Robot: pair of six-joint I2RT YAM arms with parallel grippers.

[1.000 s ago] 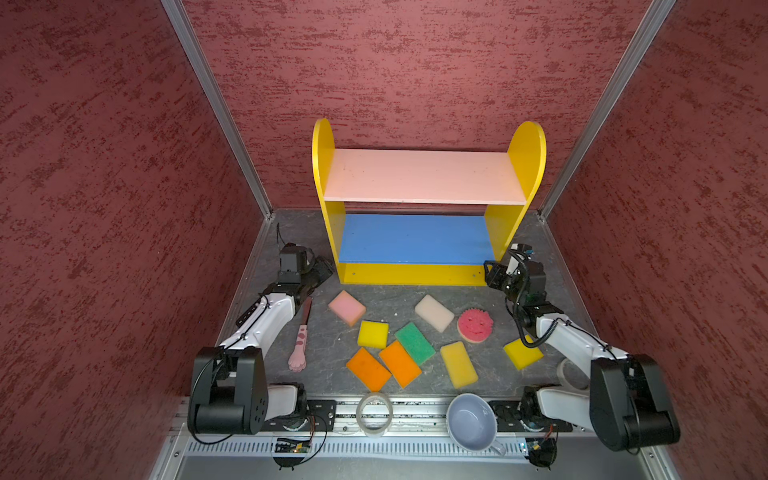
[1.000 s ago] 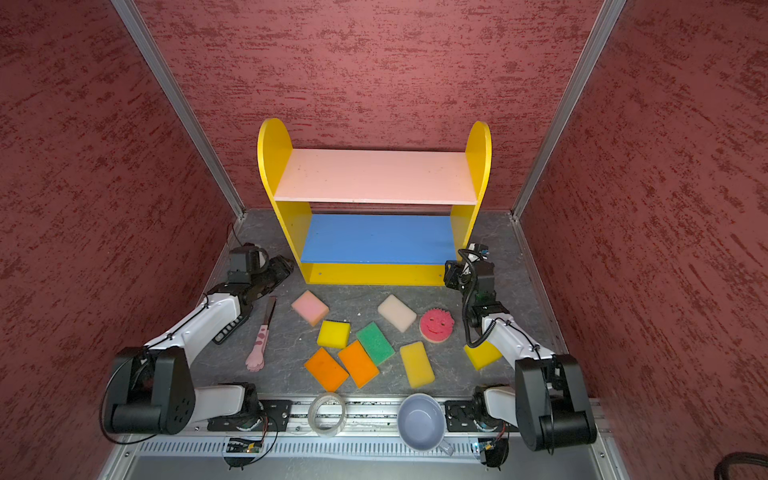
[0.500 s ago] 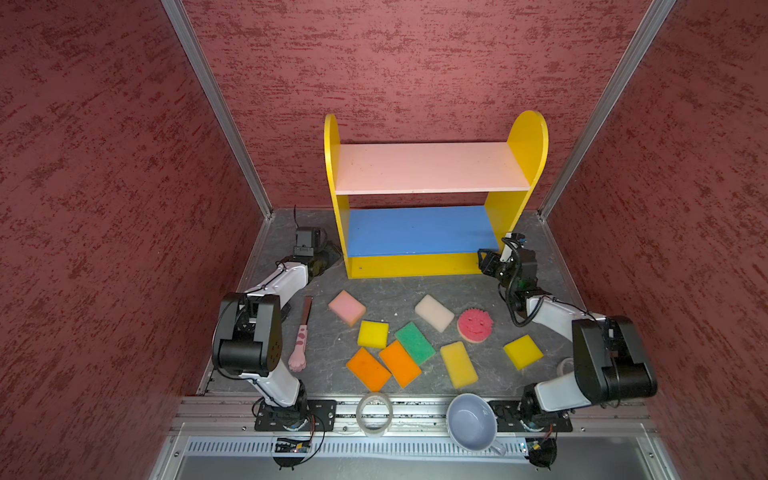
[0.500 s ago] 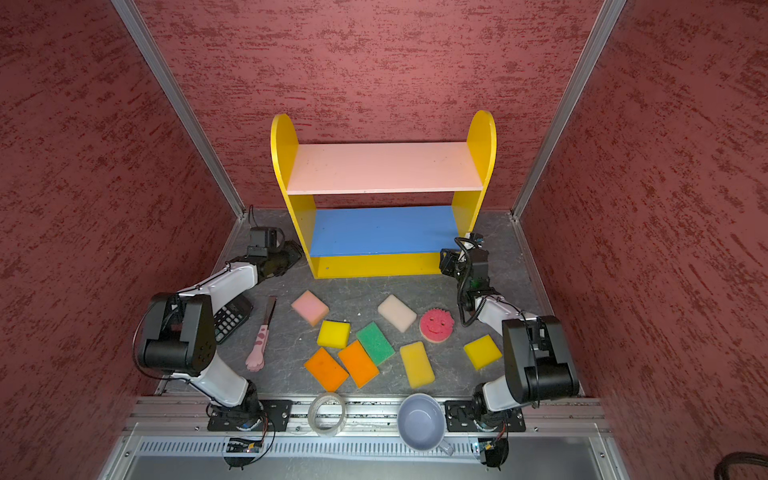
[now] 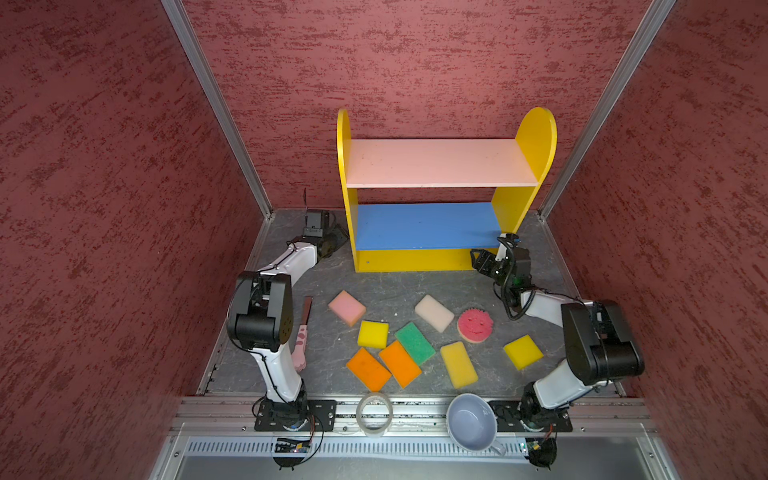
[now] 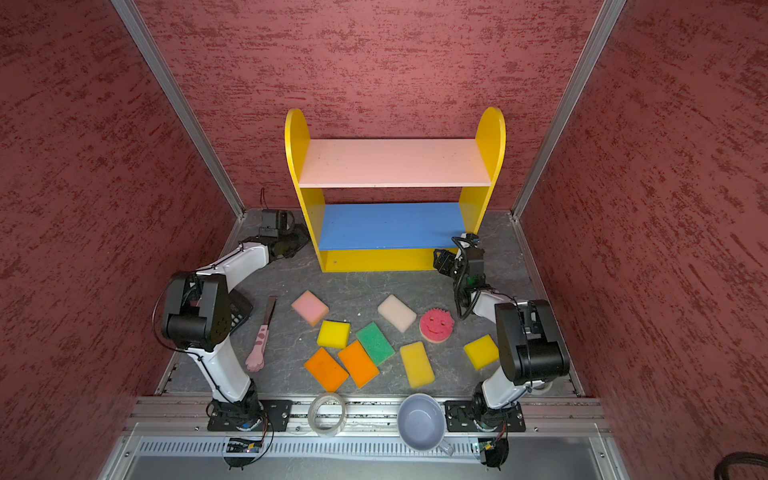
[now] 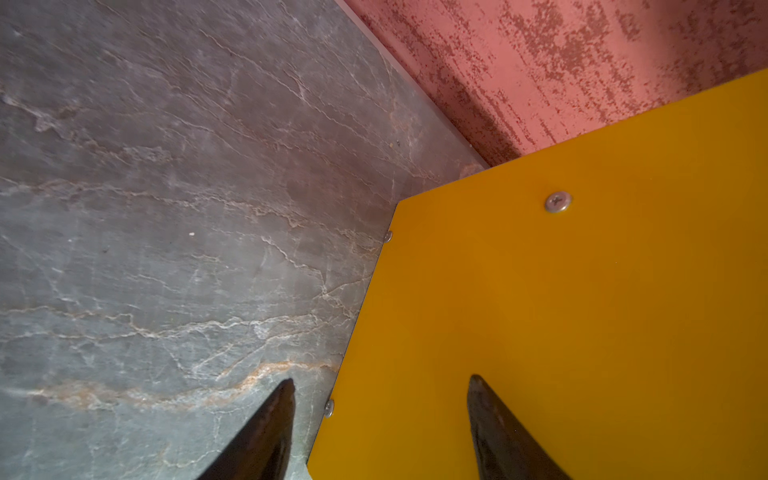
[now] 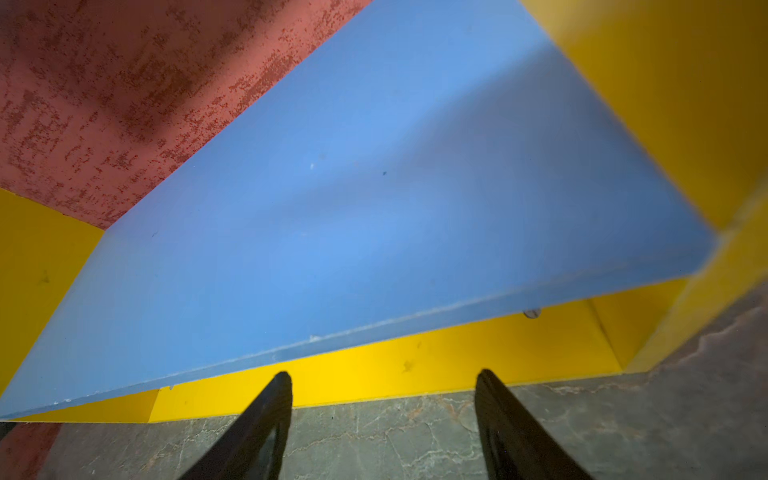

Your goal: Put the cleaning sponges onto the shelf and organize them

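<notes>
The shelf (image 5: 428, 224) stands empty at the back wall, with a pink top board, a blue middle board and a yellow base. Several cleaning sponges lie on the floor in front of it: pink (image 5: 347, 307), white (image 5: 434, 312), round red smiley (image 5: 475, 325), green (image 5: 414, 343), two orange (image 5: 368, 369), three yellow (image 5: 458, 364). My left gripper (image 5: 334, 241) (image 7: 380, 380) is open against the outer face of the shelf's left side panel (image 7: 540, 311). The right gripper (image 5: 478, 259) (image 8: 382, 376) is open and empty, low at the base's front right corner.
A pink paw stick (image 5: 302, 332) lies beside the left arm, and a dark calculator (image 6: 239, 316) sits under that arm. A clear tape roll (image 5: 374, 413) and a grey-blue mug (image 5: 471, 419) rest on the front rail. Red walls close in on three sides.
The shelf has slid back toward the wall and to the right. Both arms have reached farther back alongside it, and the right jaws have spread wider.
</notes>
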